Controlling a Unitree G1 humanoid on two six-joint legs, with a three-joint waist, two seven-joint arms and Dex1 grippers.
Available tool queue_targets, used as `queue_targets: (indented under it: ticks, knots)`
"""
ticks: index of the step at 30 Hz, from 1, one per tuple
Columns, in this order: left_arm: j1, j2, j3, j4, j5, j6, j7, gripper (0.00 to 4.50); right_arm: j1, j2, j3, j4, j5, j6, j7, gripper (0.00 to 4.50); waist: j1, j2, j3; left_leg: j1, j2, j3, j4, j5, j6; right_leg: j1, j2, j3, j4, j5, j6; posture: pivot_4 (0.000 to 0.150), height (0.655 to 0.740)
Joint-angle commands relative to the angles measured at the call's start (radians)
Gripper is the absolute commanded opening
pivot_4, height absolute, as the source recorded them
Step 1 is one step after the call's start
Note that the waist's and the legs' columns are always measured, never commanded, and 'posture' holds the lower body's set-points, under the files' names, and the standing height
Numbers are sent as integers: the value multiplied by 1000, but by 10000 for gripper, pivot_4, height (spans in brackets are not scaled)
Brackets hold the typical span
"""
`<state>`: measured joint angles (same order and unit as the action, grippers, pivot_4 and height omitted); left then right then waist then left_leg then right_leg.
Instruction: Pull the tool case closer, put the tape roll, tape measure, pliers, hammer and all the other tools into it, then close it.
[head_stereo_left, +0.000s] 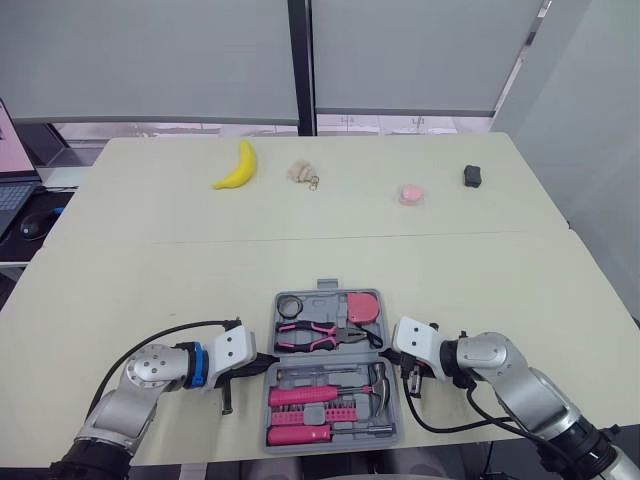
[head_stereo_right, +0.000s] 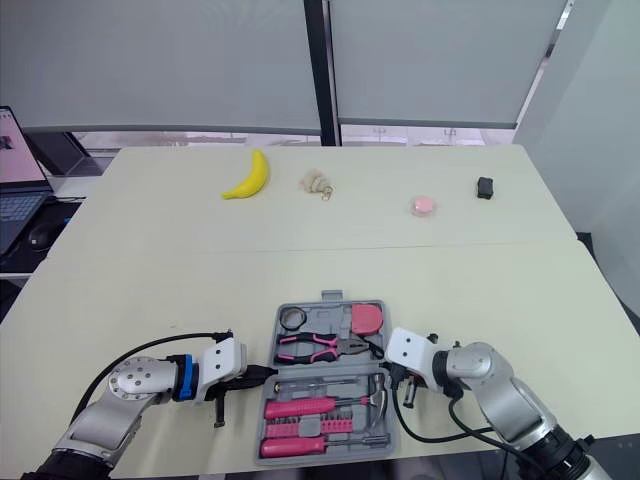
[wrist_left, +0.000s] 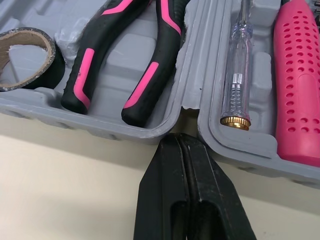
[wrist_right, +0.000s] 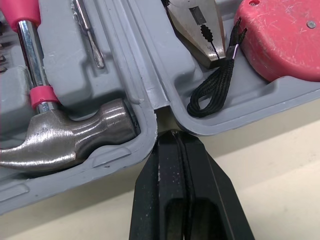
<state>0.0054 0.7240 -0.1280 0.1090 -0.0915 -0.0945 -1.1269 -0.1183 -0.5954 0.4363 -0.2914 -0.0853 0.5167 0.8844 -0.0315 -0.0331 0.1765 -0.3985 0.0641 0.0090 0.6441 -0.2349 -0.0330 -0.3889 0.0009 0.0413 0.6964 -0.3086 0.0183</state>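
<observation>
One open case (head_stereo_left: 326, 296) sits lower centre, holding one tape roll (wrist_left: 58, 65), one pliers (wrist_left: 145, 82), one tape measure (wrist_right: 280, 35) and one hammer (wrist_right: 55, 142). Two grippers, left (wrist_left: 178, 142) and right (wrist_right: 174, 137), are clenched empty at its hinge ends.

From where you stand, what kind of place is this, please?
Probably an office or lab room: a long pale table, a laptop and mouse to the left, and roller blinds over the windows behind.

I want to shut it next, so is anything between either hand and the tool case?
Nothing visible. The left hand and right hand, fingers shut, sit at the hinge gap of the tool case, one on each side. Pliers, hammer and tape measure lie in their recesses.
</observation>
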Motion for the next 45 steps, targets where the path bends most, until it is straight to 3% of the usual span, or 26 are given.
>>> queue_targets:
  ticks: [1,37,45]
  knots:
    - [15,7,-16,-26,0,-3,-7,137,11,4,37,-51,24,1,30,0,0,0,0,0,0,0,0,0,0,0,0,0,0,0,0,1500,7274]
    - [25,17,-3,30,6,-39,5,137,3,-19,-11,-35,31,-1,-7,0,1,0,0,0,0,1,1,0,0,0,0,0,0,0,1,1500,7274]
    - [38,76,93,73,-50,-35,2,137,92,-115,-148,-102,35,-23,-52,0,0,0,0,0,0,0,0,0,0,0,0,0,0,0,0,1500,7274]
